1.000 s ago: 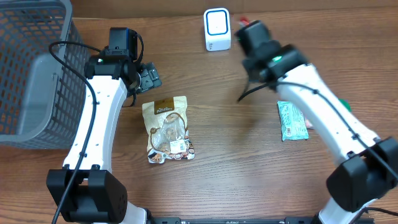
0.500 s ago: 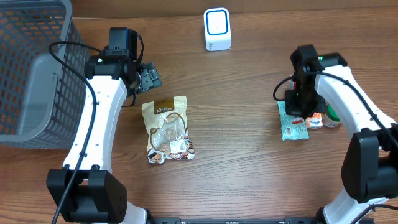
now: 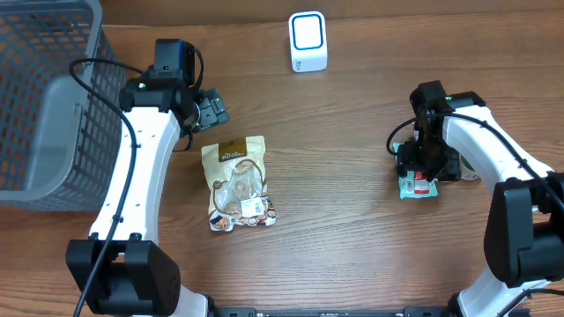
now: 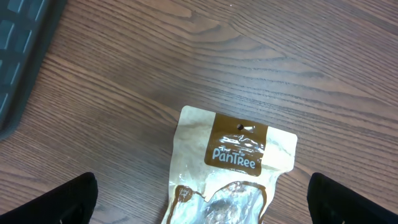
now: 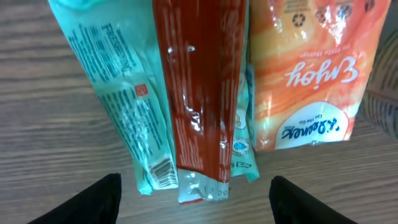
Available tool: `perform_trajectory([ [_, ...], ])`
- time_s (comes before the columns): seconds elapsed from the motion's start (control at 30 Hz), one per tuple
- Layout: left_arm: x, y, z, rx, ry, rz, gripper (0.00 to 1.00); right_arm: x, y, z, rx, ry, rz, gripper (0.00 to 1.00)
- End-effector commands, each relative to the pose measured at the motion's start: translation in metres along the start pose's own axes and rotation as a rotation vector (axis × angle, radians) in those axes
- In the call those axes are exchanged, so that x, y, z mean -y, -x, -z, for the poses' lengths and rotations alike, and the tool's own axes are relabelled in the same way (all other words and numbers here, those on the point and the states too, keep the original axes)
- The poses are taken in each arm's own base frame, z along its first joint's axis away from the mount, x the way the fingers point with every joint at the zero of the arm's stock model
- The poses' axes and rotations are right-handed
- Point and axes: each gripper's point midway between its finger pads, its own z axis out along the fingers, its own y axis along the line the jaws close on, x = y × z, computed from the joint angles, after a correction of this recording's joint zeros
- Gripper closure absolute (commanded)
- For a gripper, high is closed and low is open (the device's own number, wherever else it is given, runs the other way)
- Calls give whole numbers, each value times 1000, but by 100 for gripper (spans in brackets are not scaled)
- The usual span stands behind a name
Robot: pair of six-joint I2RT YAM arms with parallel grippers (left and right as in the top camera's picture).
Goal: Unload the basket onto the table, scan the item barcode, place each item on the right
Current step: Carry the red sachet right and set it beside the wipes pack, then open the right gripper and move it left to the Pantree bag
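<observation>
Looks like the release that comes after the scan: right gripper [image 5: 196,198] poised low over three packets at the right side of the table [image 3: 335,229], fingers spread wide, nothing pinched between them. Below it, side by side and overlapping: a teal packet [image 5: 124,93], a red packet [image 5: 199,93] on top in the middle, an orange packet [image 5: 305,74] on the other side. Probably the red one as the item just put down, since it sits centred between the fingertips, though impossible to say for certain. To do this well, open wide and rise straight up off that one packet, keeping the teal and orange edges clear of the fingers, since all three touch. Expect thin, glossy film that could slip or crumple, so keep the fingers clear of it on the way up. No barcode visible on the red packet from above; only a small one near the lower end of the teal packet. Then leave it there and move the empty gripper away, well apart from the pile. Leave the left gripper [image 4: 208,199] alone: fingers wide apart, empty, hovering above the brown snack pouch [image 4: 239,155] beside the grey basket [image 3: 35,106].
</observation>
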Motion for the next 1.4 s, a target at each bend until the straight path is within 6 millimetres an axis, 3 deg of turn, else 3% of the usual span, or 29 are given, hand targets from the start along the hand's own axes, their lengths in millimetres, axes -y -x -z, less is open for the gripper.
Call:
perform_trajectory([
  [0.0,-1,3,4,16,6,-22,0,-18,8,16,15,94,-37,21],
  [0.27,-1,3,4,16,6,-22,0,-116,10,57,22,530,77,17],
  [0.5,-1,3,4,16,6,-22,0,-175,-4,62,64,568,163,10],
  [0.63,-1,3,4,16,6,-22,0,-206,-13,51,127,491,102,4],
  [0.8,-1,3,4,16,6,-22,0,-246,-36,41,225,454,238,0],
  [1.03,-1,3,4,16,6,-22,0,-270,-56,21,401,338,332,0],
  [1.37,-1,3,4,16,5,-21,0,-267,-53,10,445,323,273,0],
])
